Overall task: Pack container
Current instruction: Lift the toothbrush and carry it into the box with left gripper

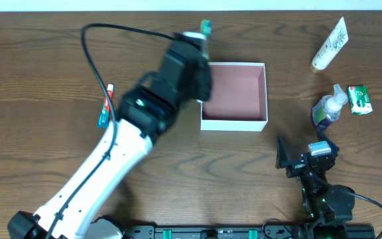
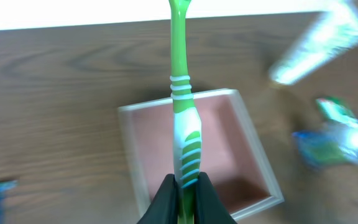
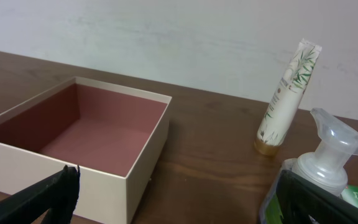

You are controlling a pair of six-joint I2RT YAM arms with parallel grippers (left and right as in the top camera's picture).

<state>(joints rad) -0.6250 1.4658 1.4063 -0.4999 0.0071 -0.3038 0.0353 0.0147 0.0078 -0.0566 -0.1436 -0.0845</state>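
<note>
My left pincer [image 2: 187, 186] is pinching the handle of a green toothbrush [image 2: 179, 93], which points straight out ahead of it. The container [image 2: 128, 143] sits below and just ahead of those fingertips on the dark wood-grain table [image 2: 55, 93]. My right pincer [image 3: 176, 186] is spread wide and holds nothing, with the container ahead to its left. A plain white wall [image 3: 166, 37] backs the table.

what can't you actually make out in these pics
Left wrist view: toothbrush head, cut off by the top edge.
Overhead: toothbrush handle, hidden under the left arm.
Left wrist view: tube and pump bottle, motion-blurred.
Overhead: small packet left of the arm, too small to identify.
Overhead: container upper-left corner, covered by the arm.
</note>
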